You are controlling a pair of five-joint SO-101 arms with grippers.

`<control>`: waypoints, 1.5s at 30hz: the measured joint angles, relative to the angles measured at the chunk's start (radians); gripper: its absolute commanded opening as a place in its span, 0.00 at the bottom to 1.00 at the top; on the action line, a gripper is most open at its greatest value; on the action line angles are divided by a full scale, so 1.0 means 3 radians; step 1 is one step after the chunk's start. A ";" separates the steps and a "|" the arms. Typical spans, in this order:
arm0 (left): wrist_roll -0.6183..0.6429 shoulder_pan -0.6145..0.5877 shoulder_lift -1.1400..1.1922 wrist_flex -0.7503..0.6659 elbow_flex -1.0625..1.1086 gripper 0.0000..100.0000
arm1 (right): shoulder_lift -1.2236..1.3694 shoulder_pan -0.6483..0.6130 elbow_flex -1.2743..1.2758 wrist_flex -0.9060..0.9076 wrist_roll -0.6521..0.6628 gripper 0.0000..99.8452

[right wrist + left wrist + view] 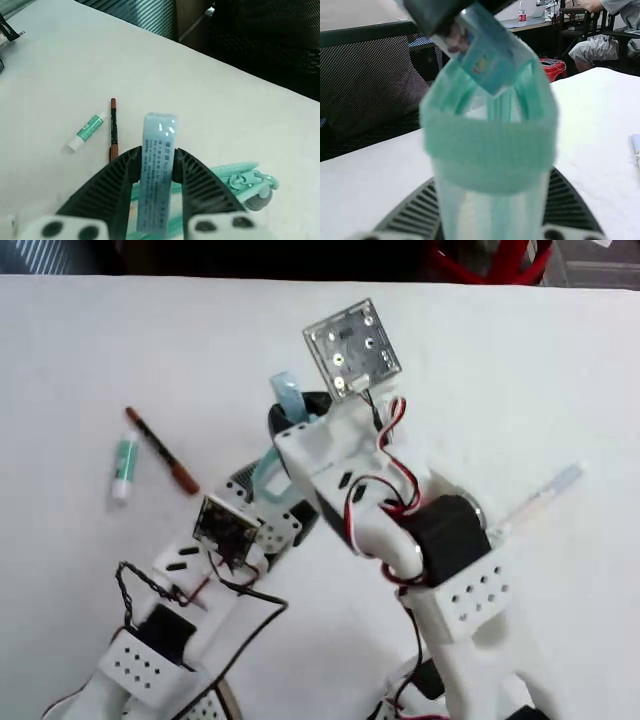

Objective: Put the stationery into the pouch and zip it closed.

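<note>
Firmly, right gripper pinched on the pale blue box, left gripper clamped around the mint pouch

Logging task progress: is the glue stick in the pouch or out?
Out. The glue stick lies on the table beside the brown pencil, well apart from the pouch.

A white table is lying under bright, even light. Beyond the table's far edge a red object is sitting. A black mesh panel is standing behind the table, and farther back a desk is bearing a bottle.
</note>
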 measured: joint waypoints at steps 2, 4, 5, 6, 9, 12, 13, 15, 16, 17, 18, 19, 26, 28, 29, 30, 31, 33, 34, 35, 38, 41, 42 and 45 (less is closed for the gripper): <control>0.0000 0.0000 0.0000 0.0000 0.0000 0.22 | -0.0153 -0.0046 0.0251 -0.0179 0.0000 0.02; 0.0000 -0.0005 0.0000 0.0000 0.0000 0.22 | -0.0312 -0.0092 0.0547 -0.0419 0.0000 0.02; 0.0000 -0.0005 0.0000 0.0000 0.0000 0.22 | -0.0394 -0.0113 0.0685 -0.0532 0.0036 0.02; 0.0005 -0.0010 0.0000 0.0000 0.0000 0.22 | -0.0491 -0.0118 0.0803 -0.0629 0.0097 0.02; 0.0000 -0.0020 0.0000 0.0000 0.0000 0.22 | -0.0808 -0.0133 0.1074 -0.0788 0.0256 0.02; 0.0000 -0.0010 0.0000 0.0000 0.0000 0.22 | -0.1074 -0.0143 0.1243 -0.0803 0.0358 0.02; 0.0000 -0.0010 0.0000 0.0000 0.0000 0.22 | -0.1135 -0.0143 0.1304 -0.0808 0.0389 0.02; 0.0000 -0.0010 0.0005 0.0000 0.0000 0.22 | -0.1207 -0.0153 0.1401 -0.0823 0.0491 0.02; 0.0000 -0.0010 0.0005 0.0000 0.0000 0.22 | -0.1227 -0.0153 0.1442 -0.0844 0.0542 0.02; 0.0000 -0.0005 0.0005 0.0000 0.0000 0.22 | -0.1253 -0.0153 0.1478 -0.0844 0.0598 0.02; 0.0000 -0.0005 0.0005 0.0000 0.0000 0.22 | -0.1284 -0.0159 0.1509 -0.0823 0.0655 0.02; 0.0000 -0.0005 0.0005 0.0000 0.0000 0.22 | -0.1314 -0.0159 0.1524 -0.0803 0.0716 0.02; 0.0000 -0.0005 0.0005 0.0000 0.0000 0.22 | -0.1376 -0.0199 0.1529 -0.0772 0.0839 0.03; 0.0000 -0.0005 0.0005 0.0000 0.0000 0.22 | -0.1432 -0.0256 0.1555 -0.0716 0.0849 0.10; 0.0000 -0.0005 0.0005 0.0000 0.0000 0.22 | -0.1458 -0.0261 0.1565 -0.0690 0.0849 0.15; 0.0000 -0.0005 0.0005 0.0000 0.0000 0.22 | -0.1473 -0.0271 0.1565 -0.0655 0.0849 0.19; 0.0000 -0.0005 0.0005 0.0000 0.0000 0.22 | -0.1499 -0.0286 0.1565 -0.0604 0.0854 0.21; 0.0000 -0.0010 0.0005 0.0000 0.0000 0.22 | -0.1534 -0.0266 0.1575 -0.0517 0.0854 0.21; 0.0000 -0.0010 0.0005 0.0000 0.0000 0.22 | -0.1545 -0.0251 0.1575 -0.0486 0.0854 0.20; 0.0000 -0.0005 0.0005 0.0000 0.0000 0.22 | -0.1545 -0.0225 0.1575 -0.0471 0.0854 0.19; 0.0000 -0.0005 0.0005 0.0000 0.0000 0.22 | -0.1545 -0.0133 0.1570 -0.0460 0.0854 0.18; 0.0000 -0.0005 0.0005 0.0000 0.0000 0.22 | -0.1545 -0.0061 0.1539 -0.0404 0.0849 0.18; 0.0000 -0.0005 0.0005 0.0000 0.0000 0.22 | -0.1555 -0.0051 0.1534 -0.0389 0.0849 0.18; 0.0000 -0.0005 0.0005 0.0000 0.0000 0.22 | -0.1606 -0.0046 0.1539 -0.0368 0.0849 0.18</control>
